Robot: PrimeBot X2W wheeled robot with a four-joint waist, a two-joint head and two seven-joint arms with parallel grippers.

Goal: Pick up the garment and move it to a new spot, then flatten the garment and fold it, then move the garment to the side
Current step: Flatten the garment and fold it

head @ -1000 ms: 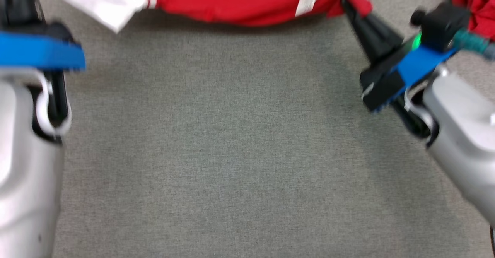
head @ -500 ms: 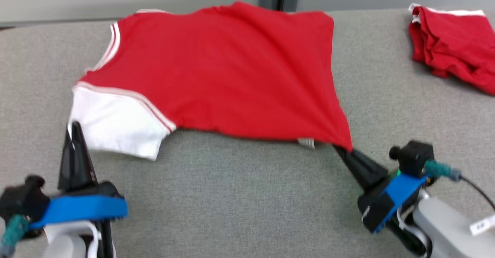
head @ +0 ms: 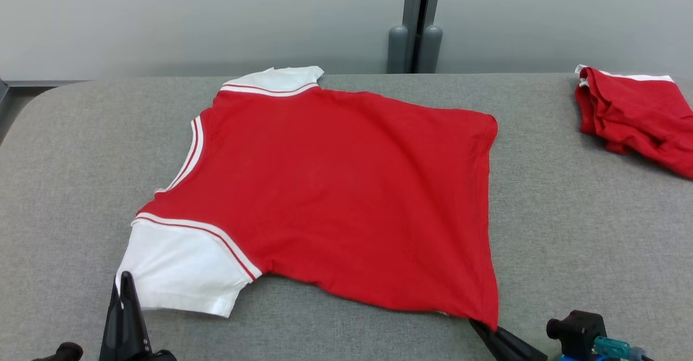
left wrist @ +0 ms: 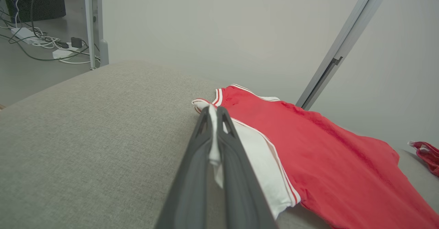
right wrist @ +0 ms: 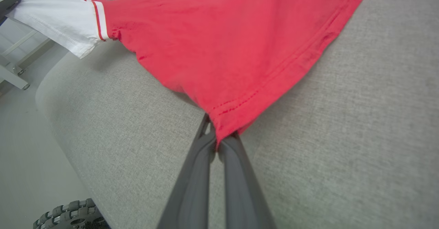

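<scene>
At the lower left, the left end effector [head: 125, 281] was closed on the outer edge of the garment's white sleeve [head: 178, 277], and the left wrist view showed a strip of white cloth pinched between its dark fingers. The garment [head: 346, 198], a red shirt with white, striped sleeves, lay spread across the middle of the grey tabletop [head: 65, 150]. It was mostly flat, with its other sleeve toward the back edge and faint creases running down to the near right corner. There the right end effector [head: 479, 326] was clamped on the hem corner [head: 490, 309], the red cloth drawn to a point at its fingertips. The step in hand looked like flattening. The near edge bowed inward between the two grips, so doing it well called for both arms to draw gently apart and toward the robot together, low over the tabletop, until that edge ran straight. The pull needed to be matched, since the peaked hem corner suggested more tension on the right, and a stronger tug there would likely skew the shirt. Letting go was best done with the fingers down at the surface, so neither corner flipped back. At the far right a second red garment [head: 633, 117] lay bunched, well apart, and any sideways stretch should stop short of it.
</scene>
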